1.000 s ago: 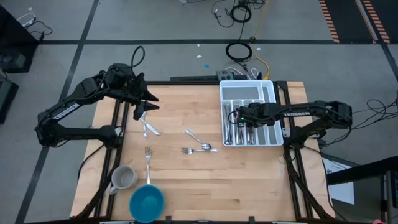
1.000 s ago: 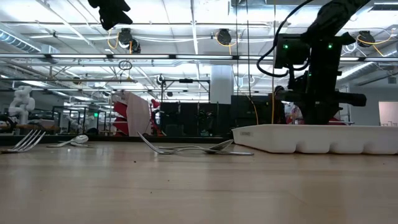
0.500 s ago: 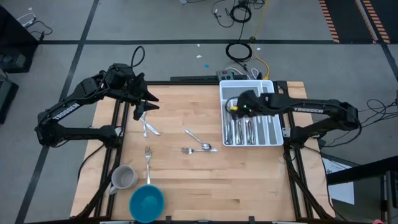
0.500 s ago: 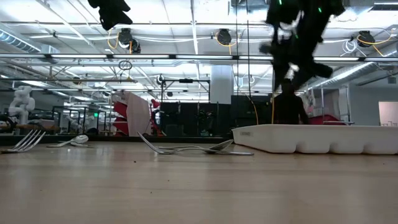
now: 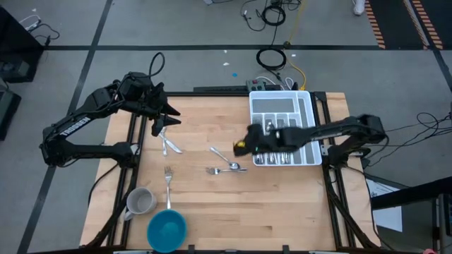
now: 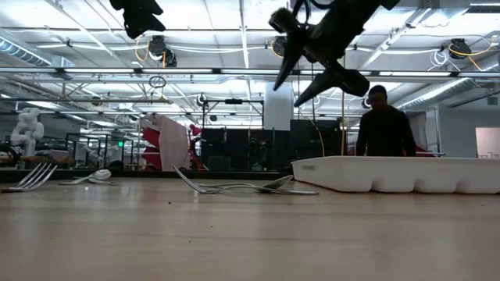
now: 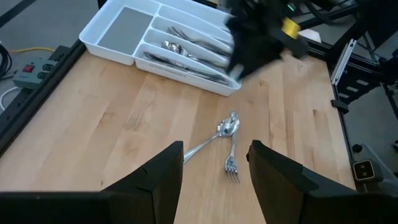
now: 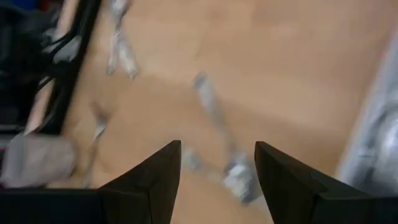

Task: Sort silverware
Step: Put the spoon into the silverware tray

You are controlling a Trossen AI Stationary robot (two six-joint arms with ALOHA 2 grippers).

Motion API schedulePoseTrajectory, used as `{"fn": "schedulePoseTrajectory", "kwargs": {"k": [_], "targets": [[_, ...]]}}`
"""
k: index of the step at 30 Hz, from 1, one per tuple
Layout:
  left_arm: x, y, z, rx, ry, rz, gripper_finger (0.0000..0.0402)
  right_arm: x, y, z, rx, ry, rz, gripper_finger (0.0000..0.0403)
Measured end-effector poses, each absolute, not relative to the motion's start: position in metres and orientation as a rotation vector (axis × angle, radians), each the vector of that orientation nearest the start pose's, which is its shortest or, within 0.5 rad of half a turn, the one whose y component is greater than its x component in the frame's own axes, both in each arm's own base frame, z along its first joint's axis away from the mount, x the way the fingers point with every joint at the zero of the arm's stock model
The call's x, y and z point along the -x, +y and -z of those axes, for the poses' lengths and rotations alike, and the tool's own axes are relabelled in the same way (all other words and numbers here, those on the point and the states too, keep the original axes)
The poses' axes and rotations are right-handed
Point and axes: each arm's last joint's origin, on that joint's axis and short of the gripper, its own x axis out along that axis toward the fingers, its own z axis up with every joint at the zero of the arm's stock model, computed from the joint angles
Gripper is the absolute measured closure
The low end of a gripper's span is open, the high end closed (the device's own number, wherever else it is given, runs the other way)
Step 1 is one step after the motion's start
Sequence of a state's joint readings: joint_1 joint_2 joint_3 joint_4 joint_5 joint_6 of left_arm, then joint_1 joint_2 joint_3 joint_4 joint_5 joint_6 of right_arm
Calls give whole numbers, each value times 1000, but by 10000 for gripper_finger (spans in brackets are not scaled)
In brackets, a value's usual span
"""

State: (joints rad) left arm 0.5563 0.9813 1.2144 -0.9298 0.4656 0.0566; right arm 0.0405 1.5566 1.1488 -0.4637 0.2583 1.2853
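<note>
Loose silverware lies flat on the wooden table: a spoon and a fork (image 5: 227, 167) crossed at the middle, a lone fork (image 5: 168, 178) nearer the front, and two pieces (image 5: 168, 145) below my left gripper. More silverware lies in the white organiser tray (image 5: 304, 106) at the right. My right gripper (image 5: 239, 147) hangs open in the air just left of the tray, above the crossed spoon and fork (image 8: 217, 140), tilted downward (image 6: 312, 62). My left gripper (image 5: 172, 117) waits open and high over the far left, holding nothing (image 7: 214, 168).
A grey mug (image 5: 140, 202) and a blue bowl (image 5: 167, 230) stand at the near left corner. A person (image 6: 384, 125) stands in the room beyond the table. Bare wood stretches across the near half and between the middle pieces and the tray.
My right gripper has risen out of the tray and swung toward the table's left, tipping from pointing steeply down to a slant, and now hangs over the crossed spoon and fork. The silverware on the table has not moved.
</note>
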Motion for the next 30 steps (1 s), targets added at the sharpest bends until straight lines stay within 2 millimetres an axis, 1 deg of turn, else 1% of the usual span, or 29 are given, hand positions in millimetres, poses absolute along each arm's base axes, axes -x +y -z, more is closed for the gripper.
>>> {"fn": "schedulePoseTrajectory", "kwargs": {"k": [3, 7, 12, 16, 19, 21, 23, 25, 27, 28, 30], "targets": [[-151, 79, -378, 286, 609, -70, 217, -334, 31, -245, -1117, 597, 670, 206], [-151, 79, -378, 283, 605, -70, 217, -334, 57, -235, -1131, 599, 704, 206], [-151, 79, -378, 283, 605, -70, 217, -338, 84, -212, -1174, 644, 734, 202], [-151, 79, -378, 283, 605, -69, 217, -342, 100, -190, -1226, 664, 777, 180], [-151, 79, -378, 282, 605, -70, 217, -345, 103, -179, -1247, 668, 811, 158], [-151, 79, -378, 282, 605, -69, 217, -347, 102, -174, -1251, 664, 820, 147], [-152, 79, -379, 280, 600, -71, 217, -349, 101, -174, -1254, 660, 810, 139], [-153, 80, -380, 308, 581, -86, 217, -350, 100, -179, -1230, 650, 773, 136], [-158, 84, -380, 420, 563, -145, 217, -349, 96, -188, -1196, 645, 740, 136], [-160, 86, -377, 487, 584, -185, 217, -347, 94, -194, -1176, 643, 719, 137], [-163, 88, -363, 517, 712, -204, 217, -343, 88, -208, -1136, 637, 685, 138]]}}
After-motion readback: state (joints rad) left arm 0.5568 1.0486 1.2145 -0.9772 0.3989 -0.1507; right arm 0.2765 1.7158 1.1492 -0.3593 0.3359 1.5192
